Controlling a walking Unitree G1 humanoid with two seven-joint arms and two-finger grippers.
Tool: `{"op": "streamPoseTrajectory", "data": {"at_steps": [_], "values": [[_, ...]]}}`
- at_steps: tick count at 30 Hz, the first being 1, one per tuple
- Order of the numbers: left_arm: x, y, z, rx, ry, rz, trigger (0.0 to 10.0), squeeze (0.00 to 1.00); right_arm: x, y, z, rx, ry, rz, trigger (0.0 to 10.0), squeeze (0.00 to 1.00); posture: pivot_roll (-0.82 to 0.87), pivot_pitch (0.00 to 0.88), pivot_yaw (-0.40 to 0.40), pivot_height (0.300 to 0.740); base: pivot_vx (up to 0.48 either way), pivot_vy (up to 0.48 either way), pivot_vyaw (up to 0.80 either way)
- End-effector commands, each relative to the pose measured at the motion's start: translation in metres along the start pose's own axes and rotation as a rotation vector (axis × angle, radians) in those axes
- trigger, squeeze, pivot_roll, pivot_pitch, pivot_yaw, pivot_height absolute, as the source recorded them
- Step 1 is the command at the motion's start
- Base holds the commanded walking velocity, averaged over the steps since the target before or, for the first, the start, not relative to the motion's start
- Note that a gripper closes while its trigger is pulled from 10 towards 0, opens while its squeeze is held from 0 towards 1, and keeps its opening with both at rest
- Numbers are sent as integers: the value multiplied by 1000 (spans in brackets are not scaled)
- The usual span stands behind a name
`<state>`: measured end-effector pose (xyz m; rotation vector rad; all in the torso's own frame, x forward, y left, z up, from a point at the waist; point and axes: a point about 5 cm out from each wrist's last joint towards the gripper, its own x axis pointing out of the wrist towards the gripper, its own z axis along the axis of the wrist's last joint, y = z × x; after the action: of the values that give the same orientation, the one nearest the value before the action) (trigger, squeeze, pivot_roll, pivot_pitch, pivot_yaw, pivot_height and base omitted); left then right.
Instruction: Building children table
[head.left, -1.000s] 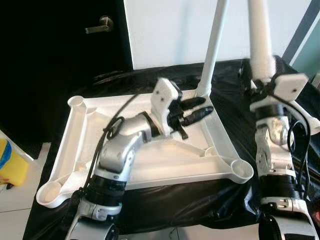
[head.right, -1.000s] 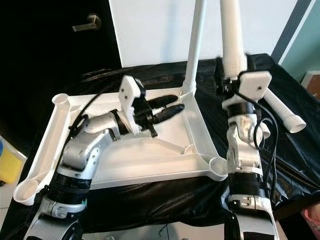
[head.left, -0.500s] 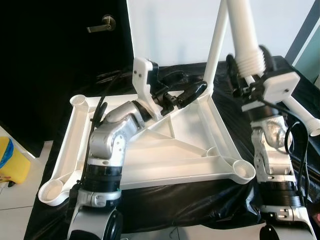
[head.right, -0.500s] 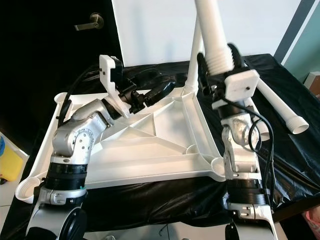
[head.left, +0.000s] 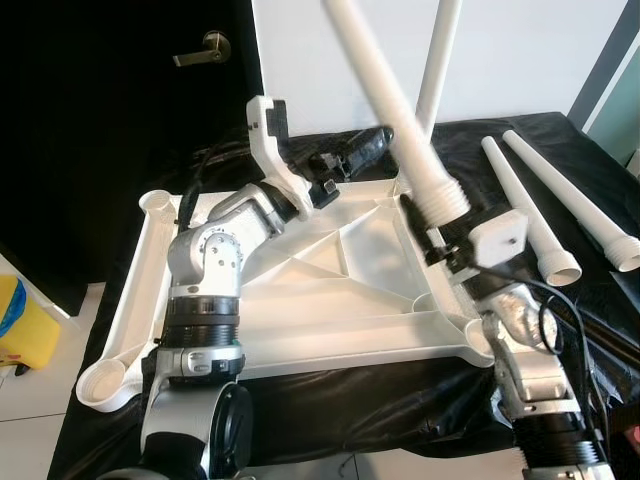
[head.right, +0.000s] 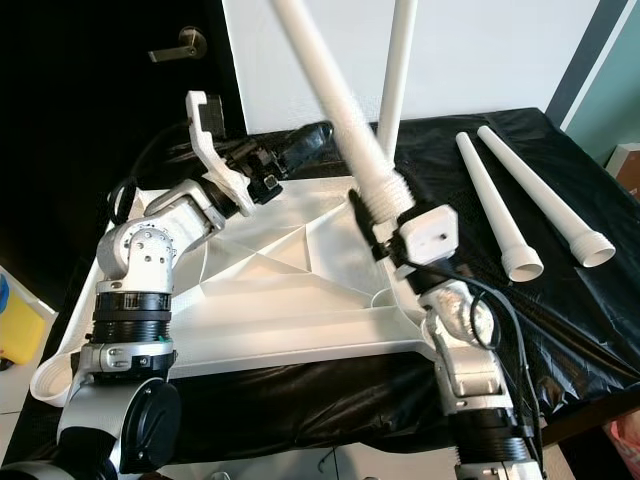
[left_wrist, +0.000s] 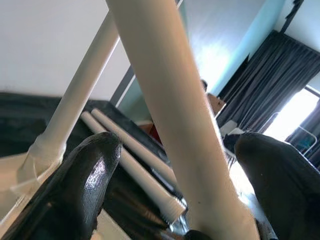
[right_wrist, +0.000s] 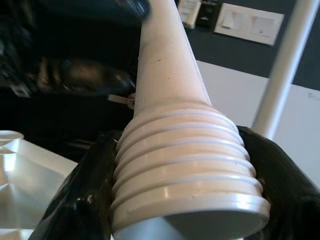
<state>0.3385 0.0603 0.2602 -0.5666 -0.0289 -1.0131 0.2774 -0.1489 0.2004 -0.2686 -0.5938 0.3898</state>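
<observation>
- The white tabletop (head.left: 300, 330) lies upside down on the black-draped worktop (head.left: 330, 400), sockets up so legs can be screwed in; one fitted leg (head.left: 438, 60) already stands at its 1 o'clock corner.
- The held leg (head.left: 385, 100) tilts toward 11 o'clock, threaded end low near the fitted leg, probably being lined up.
- Two spare legs (head.left: 530, 215) wait at 3 o'clock.
- The right end effector (right_wrist: 187, 200) clamps the ribbed thread, forearm rising steeply.
- The left end effector (left_wrist: 175, 165), elbow bent, reaches toward the shaft with fingers spread wide, seemingly to steady it.
</observation>
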Motion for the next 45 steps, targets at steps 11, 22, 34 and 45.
{"op": "streamPoseTrajectory", "data": {"at_steps": [11, 22, 34, 45], "values": [[13, 10, 13, -94, -10, 49, 10000, 0, -8, 23, 2, 33, 20, 102, 10000, 0, -70, 0, 51, 740, 0, 0, 0], [13, 29, 42, -162, -82, 113, 10000, 0, -21, 29, -3, 37, 69, 140, 10000, 0, -77, 0, 57, 740, 0, 0, 0], [12, 40, 51, -190, -118, 152, 0, 0, -20, 25, -2, 19, 79, 134, 10000, 0, -82, 0, 54, 740, 0, 0, 0], [13, 41, 51, -181, -121, 160, 941, 0, -19, 24, -5, 35, 94, 123, 10000, 1000, -76, 0, 47, 740, 0, 0, 0]]}}
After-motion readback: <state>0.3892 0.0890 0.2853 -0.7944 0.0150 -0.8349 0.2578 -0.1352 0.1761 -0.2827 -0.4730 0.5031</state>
